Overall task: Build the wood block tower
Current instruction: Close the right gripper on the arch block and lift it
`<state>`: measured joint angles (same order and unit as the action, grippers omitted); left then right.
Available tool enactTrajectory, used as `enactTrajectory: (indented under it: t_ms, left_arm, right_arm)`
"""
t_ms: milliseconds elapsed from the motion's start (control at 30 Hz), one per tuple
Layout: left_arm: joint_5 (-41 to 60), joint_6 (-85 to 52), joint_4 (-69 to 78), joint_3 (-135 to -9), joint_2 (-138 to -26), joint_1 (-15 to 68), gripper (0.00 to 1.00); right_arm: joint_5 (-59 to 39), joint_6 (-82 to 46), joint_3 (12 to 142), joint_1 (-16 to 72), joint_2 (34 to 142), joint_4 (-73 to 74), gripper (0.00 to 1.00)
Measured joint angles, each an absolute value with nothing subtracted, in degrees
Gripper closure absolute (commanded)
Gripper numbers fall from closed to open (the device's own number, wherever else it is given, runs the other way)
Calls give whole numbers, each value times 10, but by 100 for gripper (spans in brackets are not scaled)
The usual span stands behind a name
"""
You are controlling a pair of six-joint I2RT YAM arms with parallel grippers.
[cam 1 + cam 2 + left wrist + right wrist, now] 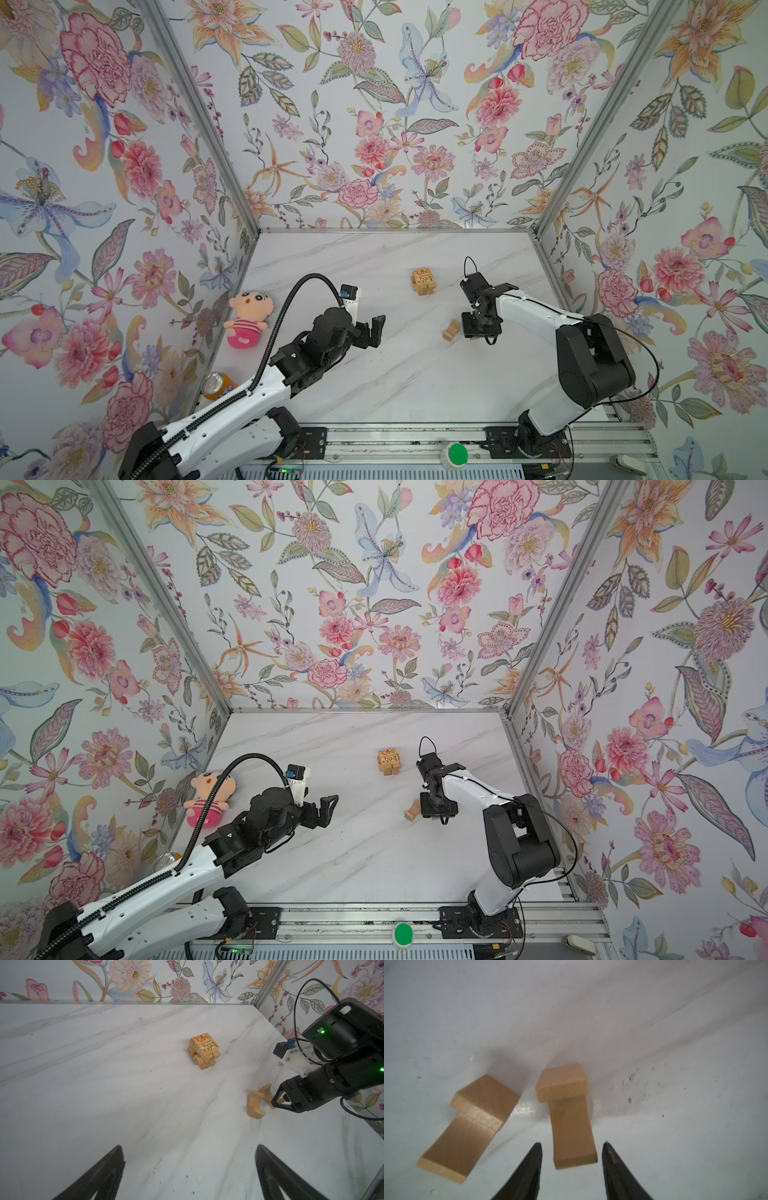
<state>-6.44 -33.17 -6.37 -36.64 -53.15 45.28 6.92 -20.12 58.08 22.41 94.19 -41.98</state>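
Marble table [374,374] below: my right claw [572,1143] stands released astride the loose block [569,1118], whose length runs straight out between the jaws.

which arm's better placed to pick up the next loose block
Right. The right gripper straddles one loose block, jaws open either side of it. The left gripper hangs open, well away from it.
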Motion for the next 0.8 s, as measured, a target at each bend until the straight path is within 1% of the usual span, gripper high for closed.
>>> enactTrajectory:
  t_ms: [100, 233, 300, 433, 567, 800]
  left_arm:
    - [-64, -332, -64, -366, -531, 453, 1]
    - [-64, -332, -64, -366, -532, 453, 1]
    - [-64, -332, -64, -366, -534, 453, 1]
    - [-64, -332, -64, -366, -535, 453, 1]
    - [-64, -332, -67, -366, -535, 453, 1]
    - [-64, -332, -68, -366, -536, 453, 1]
  right_arm:
    - [69, -199, 581, 224, 944, -417, 53]
    - [69, -197, 581, 221, 946, -413, 58]
    - [69, -197, 581, 220, 947, -410, 59]
    - [67, -197, 581, 220, 949, -408, 58]
    - [65, -197, 580, 220, 949, -408, 54]
    - [65, -197, 569, 219, 949, -406, 57]
